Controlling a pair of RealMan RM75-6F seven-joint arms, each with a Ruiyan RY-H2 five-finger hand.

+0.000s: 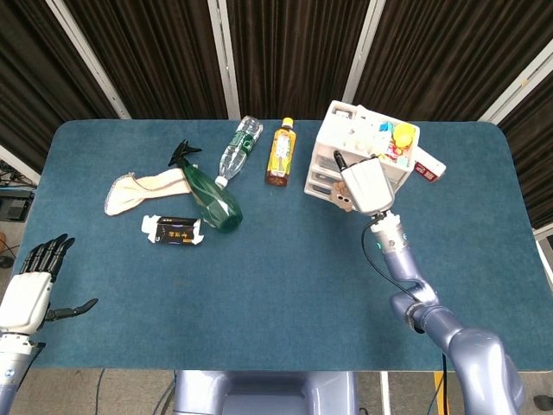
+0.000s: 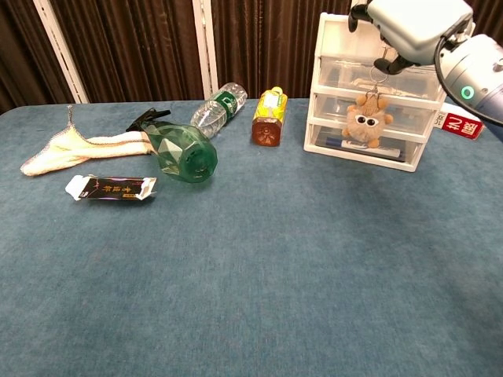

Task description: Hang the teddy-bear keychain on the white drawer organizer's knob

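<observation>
Tan plush with a round face and white goggle eyes, the bear (image 2: 366,122) hangs by a short metal chain against the front of the white plastic organizer (image 2: 339,78), over its middle drawers. Dark fingers (image 2: 390,61) of the right hand (image 2: 409,23) curl at the chain's top, directly above the bear; whether they pinch it cannot be told. Off the blue felt surface (image 1: 285,285), the left hand (image 1: 30,285) waits with fingers spread, holding nothing. No writing on the bear can be read.
</observation>
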